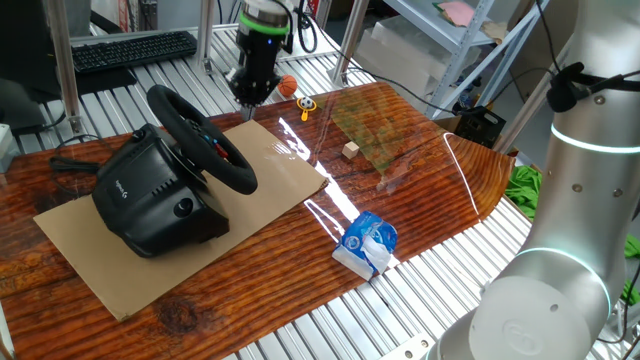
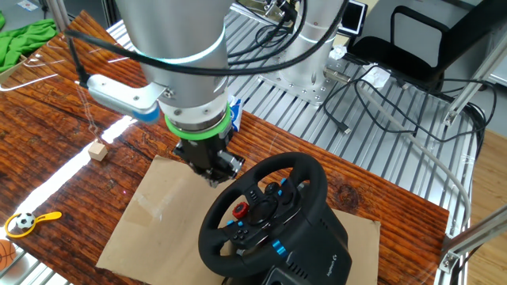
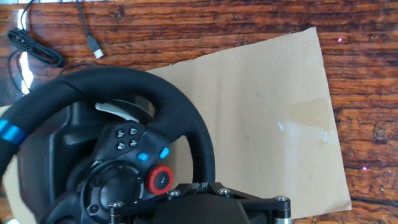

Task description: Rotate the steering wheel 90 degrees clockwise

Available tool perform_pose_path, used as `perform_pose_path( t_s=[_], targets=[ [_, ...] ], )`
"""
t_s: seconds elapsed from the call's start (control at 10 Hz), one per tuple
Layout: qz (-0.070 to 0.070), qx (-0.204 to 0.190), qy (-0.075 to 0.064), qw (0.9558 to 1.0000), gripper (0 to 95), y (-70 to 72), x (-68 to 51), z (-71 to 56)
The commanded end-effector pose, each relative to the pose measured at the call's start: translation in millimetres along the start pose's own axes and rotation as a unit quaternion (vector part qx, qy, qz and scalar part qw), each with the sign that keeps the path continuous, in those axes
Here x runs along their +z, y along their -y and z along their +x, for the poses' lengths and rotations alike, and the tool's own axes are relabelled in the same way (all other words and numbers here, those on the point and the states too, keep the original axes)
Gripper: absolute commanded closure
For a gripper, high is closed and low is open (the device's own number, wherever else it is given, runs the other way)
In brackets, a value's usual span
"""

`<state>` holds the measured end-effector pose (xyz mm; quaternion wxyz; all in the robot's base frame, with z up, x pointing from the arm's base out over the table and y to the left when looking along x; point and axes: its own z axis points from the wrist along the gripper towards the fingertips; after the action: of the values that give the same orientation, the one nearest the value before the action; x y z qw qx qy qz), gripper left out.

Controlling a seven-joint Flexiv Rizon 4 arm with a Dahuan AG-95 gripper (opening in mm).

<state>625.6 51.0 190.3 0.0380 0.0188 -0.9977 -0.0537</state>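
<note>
Black and thick-rimmed, the steering wheel [image 1: 203, 137] sits on its bulky base [image 1: 150, 195], just below and in front of the gripper [image 1: 250, 93], with the near arc of the rim close under the hand. The whole unit rests on a sheet of cardboard [image 1: 270, 170] laid over the wooden table [image 1: 420, 190]. The fingers are pressed together; in the hand view only the bottom of the mount shows, and they hold nothing that can be seen. The rim looks rigid and padded, likely grippy, and the base heavy enough to stay put, though it could slide on the cardboard. A pinch across the rim [image 3: 186, 118] nearest the hand seems the sound hold.
</note>
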Motion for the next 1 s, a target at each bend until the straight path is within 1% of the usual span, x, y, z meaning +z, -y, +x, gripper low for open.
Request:
perform_pose_path(
  t_s=[0.1, 0.4, 0.6, 0.7, 1.0],
  targets=[
    [0.0, 0.0, 0.002, 1.0, 95.0, 2.8, 6.8, -1.7],
    [0.002, -0.005, 0.002, 1.0, 95.0, 8.8, 9.9, -0.1],
    [0.002, -0.004, 0.003, 1.0, 95.0, 10.1, 10.9, -0.1],
    [0.001, -0.002, 0.001, 1.0, 95.0, 10.2, 11.1, -0.2],
    [-0.002, 0.002, 0.001, 1.0, 95.0, 10.1, 12.6, -1.0]
  ],
)
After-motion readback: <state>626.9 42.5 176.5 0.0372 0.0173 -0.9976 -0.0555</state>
